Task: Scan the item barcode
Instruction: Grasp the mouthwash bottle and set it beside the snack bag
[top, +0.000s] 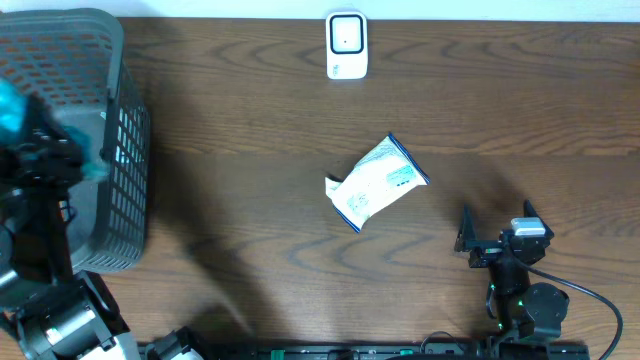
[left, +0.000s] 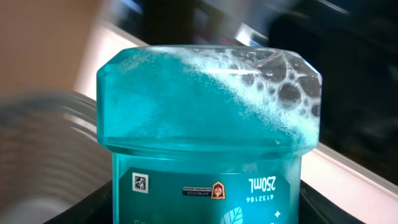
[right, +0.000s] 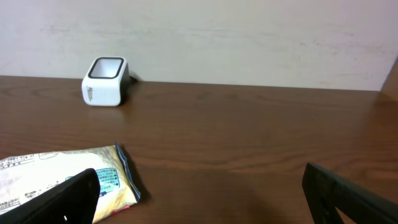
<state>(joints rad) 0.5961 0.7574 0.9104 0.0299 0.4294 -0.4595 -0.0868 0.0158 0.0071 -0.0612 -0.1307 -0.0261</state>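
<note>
Two claws, two jobs. Left claw (top: 45, 150) sits at the far left of the overhead frame, above the grey mesh basket (top: 130, 150). The teal mouthwash bottle (left: 208, 124) fills its wrist view. Fingers are hidden, but the bottle is sharp against a smeared background, so I read the claw as clamped on it, clear of the tabletop (top: 250, 120).

Label reads upside down in that view, so the base is toward frame top. A small square code (left: 141, 182) sits upper left on the label; no striped barcode is visible from here.

Bottle holds teal liquid, with foam packed toward the upper right. The arm covers most of the basket interior, so I can't tell what else is in it.

White scanner (top: 347, 45) stands at top centre, window up, so the label likely has to face it.

A white-and-blue packet (top: 378, 182) lies flat mid-frame.

Right claw (top: 497, 222), lower right, has its jaws wide apart and empty, parked near the packet and not touching it.
</note>
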